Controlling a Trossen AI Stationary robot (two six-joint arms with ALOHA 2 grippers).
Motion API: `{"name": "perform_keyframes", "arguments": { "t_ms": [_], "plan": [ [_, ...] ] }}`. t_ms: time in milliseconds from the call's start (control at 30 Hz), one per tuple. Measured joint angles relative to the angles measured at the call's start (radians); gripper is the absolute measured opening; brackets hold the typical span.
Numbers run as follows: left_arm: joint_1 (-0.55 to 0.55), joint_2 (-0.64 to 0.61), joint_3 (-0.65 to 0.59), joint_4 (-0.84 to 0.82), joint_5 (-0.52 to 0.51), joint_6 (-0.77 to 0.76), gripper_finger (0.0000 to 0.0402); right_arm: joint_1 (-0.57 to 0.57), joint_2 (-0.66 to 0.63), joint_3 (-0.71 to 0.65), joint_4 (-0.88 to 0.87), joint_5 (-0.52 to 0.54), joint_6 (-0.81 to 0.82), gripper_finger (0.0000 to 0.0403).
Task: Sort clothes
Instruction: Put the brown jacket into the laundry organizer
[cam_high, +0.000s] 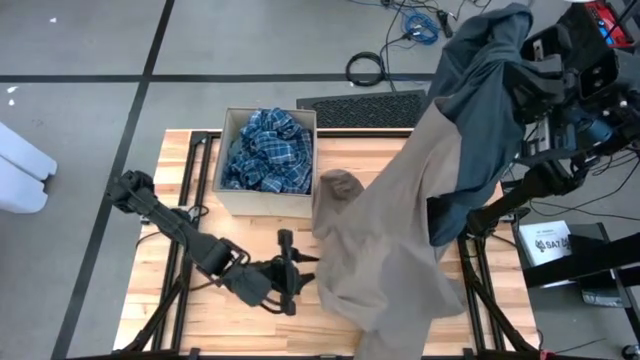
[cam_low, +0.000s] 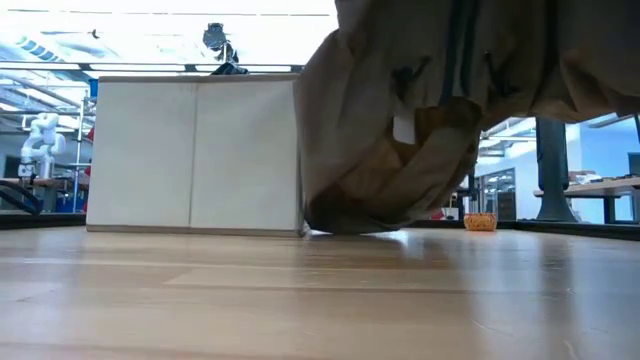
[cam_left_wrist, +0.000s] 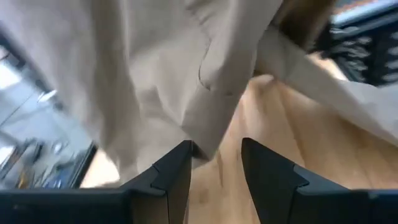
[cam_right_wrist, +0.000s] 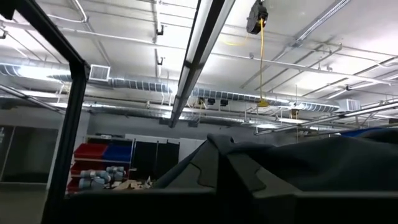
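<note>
High view shows the tabletop (cam_high: 160, 300), then the taupe-brown piece (cam_high: 380, 250) draped from the raised right tool (cam_high: 560, 60), clenched by its dark blue-green part (cam_high: 490, 110). Just ahead of the left tool (cam_high: 288, 272), which stands parted and grasps nothing, hangs that taupe cloth. Beyond it, the box (cam_high: 266, 204) holds the plaid shirt (cam_high: 268, 150): one garment sorted, one left.

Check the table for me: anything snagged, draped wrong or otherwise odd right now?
No. The taupe-brown and dark blue-green garment hangs from the raised right arm, pinched in its shut gripper. The taupe hem trails on the table beside the box. The left gripper sits open at the hem.
</note>
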Motion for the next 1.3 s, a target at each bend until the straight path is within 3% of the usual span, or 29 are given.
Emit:
{"name": "perform_keyframes", "arguments": {
  "t_ms": [167,267,367,633,800,1033,1300],
  "plan": [
    [-0.030,0.026,-0.043,-0.102,-0.153,-0.228,0.0151,0.000,-0.005,0.000,-0.013,0.000,0.006,0.0000],
    [-0.041,0.026,-0.120,-0.096,-0.293,-0.338,0.0151,0.000,-0.004,0.000,-0.018,-0.002,0.008,0.0000],
    [-0.041,0.025,-0.178,-0.055,-0.349,-0.414,0.0151,0.000,-0.004,0.000,-0.023,-0.002,0.012,0.0000],
    [-0.014,0.076,-0.344,0.456,-0.355,-0.249,0.0151,0.000,-0.004,0.000,-0.039,-0.003,0.025,0.0000],
    [0.014,0.105,-0.375,0.749,-0.345,-0.071,0.0151,0.000,-0.004,0.000,-0.047,-0.006,0.035,0.0000],
    [0.076,0.118,-0.375,0.833,-0.200,-0.017,0.0151,0.000,-0.002,0.000,-0.047,-0.006,0.035,0.0000],
    [0.105,0.118,-0.375,0.936,-0.146,0.018,0.0151,0.000,-0.002,0.000,-0.051,-0.006,0.039,0.0000]
  ]
}}
